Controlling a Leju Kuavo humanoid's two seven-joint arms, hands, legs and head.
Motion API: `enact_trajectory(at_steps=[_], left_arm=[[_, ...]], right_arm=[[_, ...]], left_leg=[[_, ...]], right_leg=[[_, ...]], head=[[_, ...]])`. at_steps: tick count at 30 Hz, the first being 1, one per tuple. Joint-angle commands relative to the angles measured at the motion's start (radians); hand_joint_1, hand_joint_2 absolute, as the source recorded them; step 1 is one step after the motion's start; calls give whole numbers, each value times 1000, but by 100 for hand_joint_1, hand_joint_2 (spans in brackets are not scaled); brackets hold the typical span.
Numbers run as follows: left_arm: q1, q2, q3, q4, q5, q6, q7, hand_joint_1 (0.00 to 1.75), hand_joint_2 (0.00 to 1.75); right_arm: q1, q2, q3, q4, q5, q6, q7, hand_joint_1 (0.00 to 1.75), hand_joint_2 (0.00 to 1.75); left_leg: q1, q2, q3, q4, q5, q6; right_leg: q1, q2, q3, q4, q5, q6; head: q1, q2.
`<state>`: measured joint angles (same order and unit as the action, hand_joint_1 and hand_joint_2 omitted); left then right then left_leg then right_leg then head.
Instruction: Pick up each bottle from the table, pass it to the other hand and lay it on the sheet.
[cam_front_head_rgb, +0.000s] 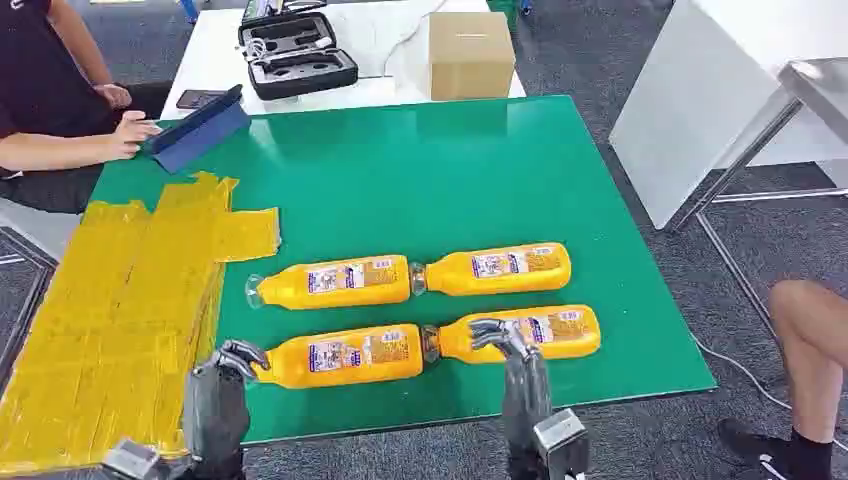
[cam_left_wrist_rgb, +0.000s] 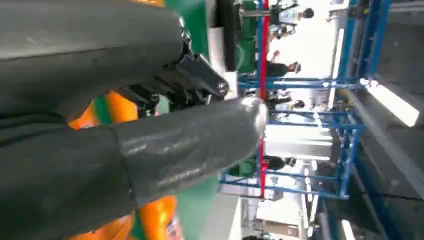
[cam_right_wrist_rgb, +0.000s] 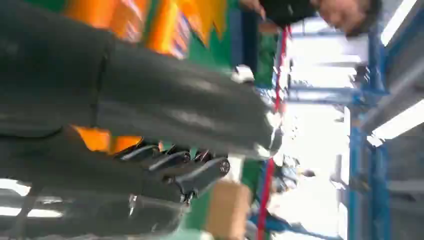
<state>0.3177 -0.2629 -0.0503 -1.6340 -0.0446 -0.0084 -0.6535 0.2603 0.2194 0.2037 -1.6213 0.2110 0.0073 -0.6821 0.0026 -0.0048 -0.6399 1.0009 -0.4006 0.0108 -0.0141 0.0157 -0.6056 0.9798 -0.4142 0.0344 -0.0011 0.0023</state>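
So you've got a person's hand (cam_front_head_rgb: 128, 137) resting by a blue folder (cam_front_head_rgb: 198, 128) at the far left corner of the green bench (cam_front_head_rgb: 450, 170), with an open black case (cam_front_head_rgb: 297, 50) and a cardboard box (cam_front_head_rgb: 470, 55) on the white table (cam_front_head_rgb: 215, 50) behind it, and somebody's bare leg (cam_front_head_rgb: 815, 350) off to the right. The yellow sheet (cam_front_head_rgb: 110, 300) covers the left side of the bench. Four orange bottles lie flat in two rows, long axes running left to right, the pairs meeting base to cap in the middle. Your right hand (cam_front_head_rgb: 503, 336) sits over the near right bottle (cam_front_head_rgb: 530, 333) at its neck end, open and well above it, not touching or gripping it. Your left hand (cam_front_head_rgb: 238, 357) is at the neck end of the near left bottle (cam_front_head_rgb: 345, 355), fingers curled, above it and not touching. The far left bottle (cam_front_head_rgb: 335, 281) and far right bottle (cam_front_head_rgb: 495, 267) lie apart from both hands. Both wrist views are blurry, mostly the hand and the room beyond, with a little orange.
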Motion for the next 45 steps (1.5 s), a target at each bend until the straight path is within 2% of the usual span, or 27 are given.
enact_trajectory(at_steps=[1, 8, 16, 17, 28, 33, 37, 38, 41, 45], left_arm=[[71, -86, 109, -90, 35, -7, -44, 0, 0], [65, -86, 108, -72, 28, -10, -44, 0, 0], [80, -86, 79, -90, 7, -8, -32, 0, 0], [81, -86, 76, -90, -1, -7, -27, 0, 0], [88, -86, 59, -89, -37, 13, -18, 0, 0], [98, -86, 32, -111, -58, 29, -3, 0, 0], [90, -86, 37, -99, -62, 26, -2, 0, 0], [83, -86, 34, -95, -74, 15, -2, 0, 0], [65, -86, 12, -95, -106, 18, 12, 0, 0], [47, -86, -4, -93, -117, 7, 33, 0, 0]], right_arm=[[36, 39, -45, -8, 3, 37, 19, 0, 0], [37, 40, -44, -6, 8, 44, 21, 0, 0], [40, 41, -47, -1, 17, 49, 26, 0, 0], [40, 40, -44, -1, 28, 46, 31, 0, 175], [49, 40, -37, 4, 35, 48, 45, 0, 175], [25, 18, 11, 6, 225, -74, 143, 0, 175], [6, 6, 33, 15, 250, -99, 166, 0, 175], [-20, -12, 70, 28, 349, -145, 211, 0, 175], [-108, -47, 171, 89, 479, -161, 318, 0, 175], [-211, -47, 239, 206, 557, -163, 405, 0, 175]], left_leg=[[1, 1, 7, 1, -3, -1], [0, 0, 6, -1, -1, 0], [1, 0, 11, 0, -3, -1], [1, 0, 13, 0, -3, -1], [0, 0, 9, -1, -1, 0], [1, 1, 9, 0, -2, -1], [1, 1, 11, -1, -2, -1], [1, 1, 9, -1, -1, 0], [1, 2, 8, -1, -1, 0], [1, 5, 11, -1, -1, -1]], right_leg=[[1, -1, 7, 0, -3, -1], [1, -1, 6, -1, -1, -1], [1, -2, 12, -1, -3, -2], [1, -2, 13, -1, -3, -3], [1, -2, 9, -1, -2, -1], [1, -1, 9, 0, -2, -2], [1, 0, 11, -1, -2, -2], [1, 0, 9, -1, -1, -2], [1, 1, 9, -1, 0, -1], [2, 3, 10, -2, 1, -2]], head=[[-1, 0], [0, 0], [0, 0], [0, 0], [-1, 0], [-1, 0], [-1, 0], [0, 0], [0, 0], [-1, 0]])
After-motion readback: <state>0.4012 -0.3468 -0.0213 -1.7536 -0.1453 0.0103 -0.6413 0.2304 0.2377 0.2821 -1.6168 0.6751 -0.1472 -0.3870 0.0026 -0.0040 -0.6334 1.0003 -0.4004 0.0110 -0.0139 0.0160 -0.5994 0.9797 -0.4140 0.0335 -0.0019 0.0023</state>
